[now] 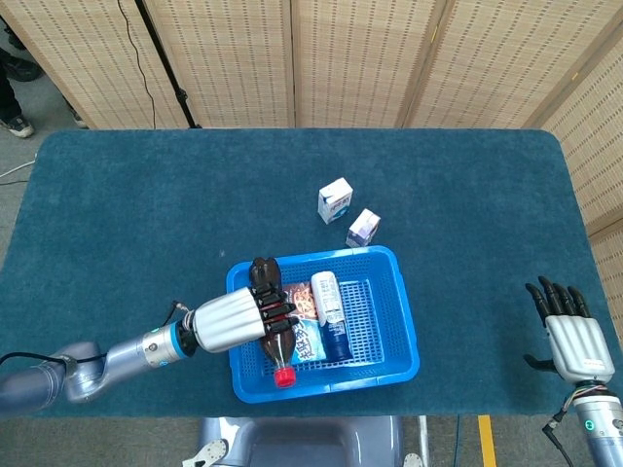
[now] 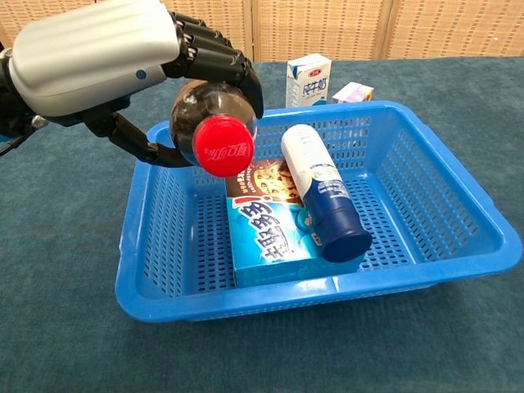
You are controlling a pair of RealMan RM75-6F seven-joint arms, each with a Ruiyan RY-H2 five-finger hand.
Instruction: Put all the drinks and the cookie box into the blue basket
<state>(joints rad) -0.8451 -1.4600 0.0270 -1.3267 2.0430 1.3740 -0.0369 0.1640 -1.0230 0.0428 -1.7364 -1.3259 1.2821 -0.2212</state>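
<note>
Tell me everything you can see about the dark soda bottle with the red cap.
The dark plastic soda bottle with the red screw cap is capped and lies tipped on its side, cap toward the chest camera. The left hand grips its body, holding it above the left side of the blue plastic basket, over the cookie box.

Left robot hand point(image 2: 123, 61) grips a dark cola bottle point(image 2: 211, 115), lying near horizontal, red cap point(image 2: 223, 146) facing camera, over the left half of the blue basket point(image 2: 458, 237). In the basket: cookie box point(image 2: 270, 233) lying flat, white-and-navy drink bottle point(image 2: 321, 190) lying across its right side, navy end toward camera. Behind the basket on the teal table point(image 2: 57, 270): white milk carton point(image 2: 309, 79) upright, small purple-and-white carton point(image 2: 353, 92) just right of it, partly hidden by the basket rim. Woven screens point(image 2: 327, 29) at the back
</note>
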